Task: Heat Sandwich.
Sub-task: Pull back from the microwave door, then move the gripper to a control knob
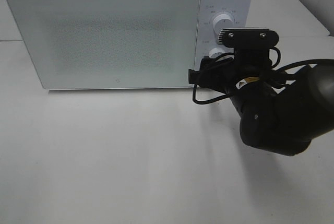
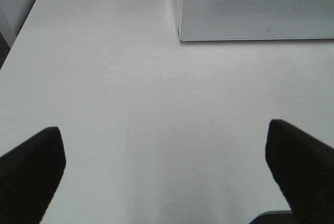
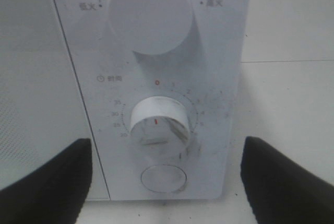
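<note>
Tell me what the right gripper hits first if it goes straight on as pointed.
Most likely the lower dial on the control panel of the microwave: it sits centred between the open fingers of the right gripper. The round button just below is near that line too; depth is unclear.

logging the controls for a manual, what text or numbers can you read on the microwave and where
"低火" and "高火": either side of the upper dial, slightly blurred.
"时间": by a clock icon, between the two dials.
"0", "1", "2", "35", "30", "25", "20": around the timer dial; the remaining numbers are blurred.
Small mark low on the door: too small to read.
</note>
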Controlling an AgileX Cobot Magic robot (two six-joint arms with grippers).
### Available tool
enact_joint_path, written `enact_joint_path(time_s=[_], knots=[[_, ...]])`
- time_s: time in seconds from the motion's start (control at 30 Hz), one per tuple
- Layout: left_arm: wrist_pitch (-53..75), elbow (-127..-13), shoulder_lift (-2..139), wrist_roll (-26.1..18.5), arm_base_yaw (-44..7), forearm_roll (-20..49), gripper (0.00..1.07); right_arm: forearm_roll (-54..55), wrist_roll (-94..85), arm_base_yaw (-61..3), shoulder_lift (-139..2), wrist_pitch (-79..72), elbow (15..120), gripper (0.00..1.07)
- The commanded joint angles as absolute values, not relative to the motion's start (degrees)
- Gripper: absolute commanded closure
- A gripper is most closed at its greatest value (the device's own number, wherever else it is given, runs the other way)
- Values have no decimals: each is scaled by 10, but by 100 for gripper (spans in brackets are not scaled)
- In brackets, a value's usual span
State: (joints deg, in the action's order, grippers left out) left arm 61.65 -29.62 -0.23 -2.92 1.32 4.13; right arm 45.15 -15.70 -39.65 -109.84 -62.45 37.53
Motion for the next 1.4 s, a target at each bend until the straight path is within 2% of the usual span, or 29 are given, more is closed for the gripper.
enact_joint_path(time_s=[0.03,0.4,0.73,0.9,0.93,1.0,1.03,1.07,1.17,1.2,1.4], knots=[[611,-296,-14,-28,14,46,7,437,-151,-394,-1116,-618,406,31],[611,-296,-14,-28,14,46,7,409,-151,-354,-1150,-600,456,31],[611,-296,-14,-28,14,46,7,409,-155,-353,-1156,-600,461,32],[611,-296,-14,-28,14,46,7,410,-155,-353,-1156,-598,461,41],[611,-296,-14,-28,14,46,7,411,-155,-353,-1156,-598,461,50],[611,-296,-14,-28,14,46,7,411,-150,-353,-1156,-596,461,59],[611,-296,-14,-28,14,46,7,411,-146,-353,-1156,-594,461,69],[611,-296,-14,-28,14,46,7,411,-146,-353,-1156,-594,461,69],[611,-296,-14,-28,14,46,7,411,-146,-353,-1156,-589,461,86],[611,-296,-14,-28,14,46,7,411,-146,-353,-1156,-588,461,94],[611,-296,-14,-28,14,46,7,411,-146,-353,-1156,-588,461,103]])
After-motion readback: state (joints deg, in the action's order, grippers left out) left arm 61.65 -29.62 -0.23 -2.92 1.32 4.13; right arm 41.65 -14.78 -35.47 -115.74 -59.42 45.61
